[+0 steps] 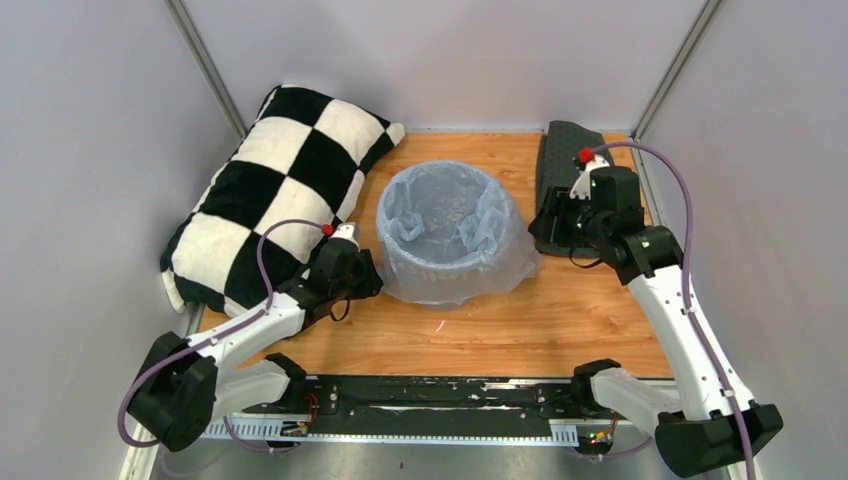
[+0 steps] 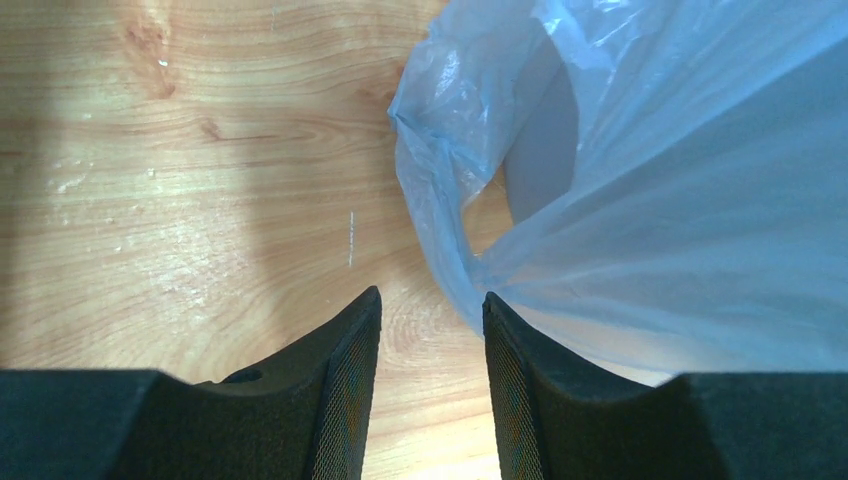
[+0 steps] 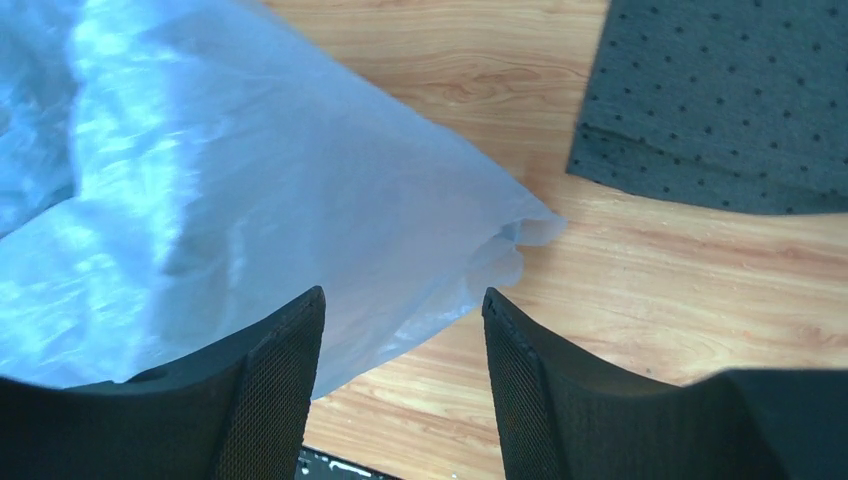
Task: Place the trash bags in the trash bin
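from above, your trash bag (image 1: 505,250) lines the trash bin (image 1: 445,275) at mid-counter (image 1: 560,330), with its skirt spilling down the outside. the left claw (image 1: 368,272) sits just left of the bin and the right claw (image 1: 548,222) just right of it.

left wrist: your claw is open, with the bag beside its right finger.

right wrist: your claw is open over the bag's edge, with the dotted cloth (image 3: 720,90) beyond.
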You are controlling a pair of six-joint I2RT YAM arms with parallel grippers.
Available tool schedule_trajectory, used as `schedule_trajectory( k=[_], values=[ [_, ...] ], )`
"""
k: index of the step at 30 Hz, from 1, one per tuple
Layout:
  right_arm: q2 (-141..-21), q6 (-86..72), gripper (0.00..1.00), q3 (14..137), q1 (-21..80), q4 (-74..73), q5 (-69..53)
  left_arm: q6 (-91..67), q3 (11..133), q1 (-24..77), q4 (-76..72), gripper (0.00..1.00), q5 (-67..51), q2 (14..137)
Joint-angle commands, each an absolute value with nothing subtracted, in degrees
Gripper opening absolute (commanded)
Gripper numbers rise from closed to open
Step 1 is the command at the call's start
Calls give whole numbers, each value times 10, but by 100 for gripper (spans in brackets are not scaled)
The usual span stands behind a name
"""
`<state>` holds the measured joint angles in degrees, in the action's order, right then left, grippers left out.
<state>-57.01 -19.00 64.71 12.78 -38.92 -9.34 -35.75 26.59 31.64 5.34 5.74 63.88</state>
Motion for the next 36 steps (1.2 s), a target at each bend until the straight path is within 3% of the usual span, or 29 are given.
schedule_trajectory(
  k=[1,6,15,20,36],
  values=[
    [-588,-163,61,723,205,-461,-34,-365,258,314,73,45,66,598],
    [-634,-148,61,845,309,-491,48,-368,275,314,82,45,78,590],
    [-808,-115,59,1028,455,-561,124,-399,326,309,63,34,73,650],
    [-915,-133,64,1113,496,-610,143,-406,338,306,37,29,60,686],
    [-1008,-239,93,1045,491,-644,179,-402,316,305,-14,22,41,728]
  ],
)
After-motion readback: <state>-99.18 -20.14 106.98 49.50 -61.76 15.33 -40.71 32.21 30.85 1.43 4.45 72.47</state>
